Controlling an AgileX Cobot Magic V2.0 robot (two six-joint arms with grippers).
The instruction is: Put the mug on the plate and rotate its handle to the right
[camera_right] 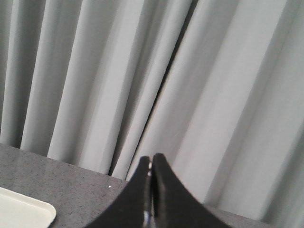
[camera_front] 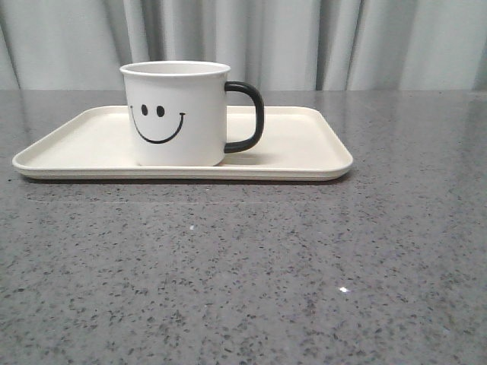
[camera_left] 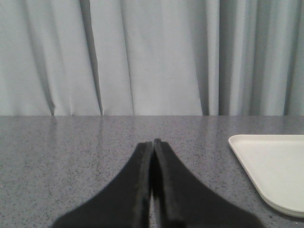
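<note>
The white mug [camera_front: 176,114] with a black smiley face stands upright on the cream plate [camera_front: 304,148], left of the plate's middle. Its black handle [camera_front: 247,116] points to the right in the front view. Neither arm shows in the front view. In the left wrist view my left gripper [camera_left: 153,141] is shut and empty, low over the grey table, with a corner of the plate [camera_left: 270,171] off to one side. My right gripper [camera_right: 151,156] is shut and empty too, raised toward the curtain, and a plate corner [camera_right: 23,211] shows below it.
The speckled grey table [camera_front: 243,274] stretches in front of and around the plate. A pale grey curtain [camera_front: 342,38] hangs behind the table's far edge.
</note>
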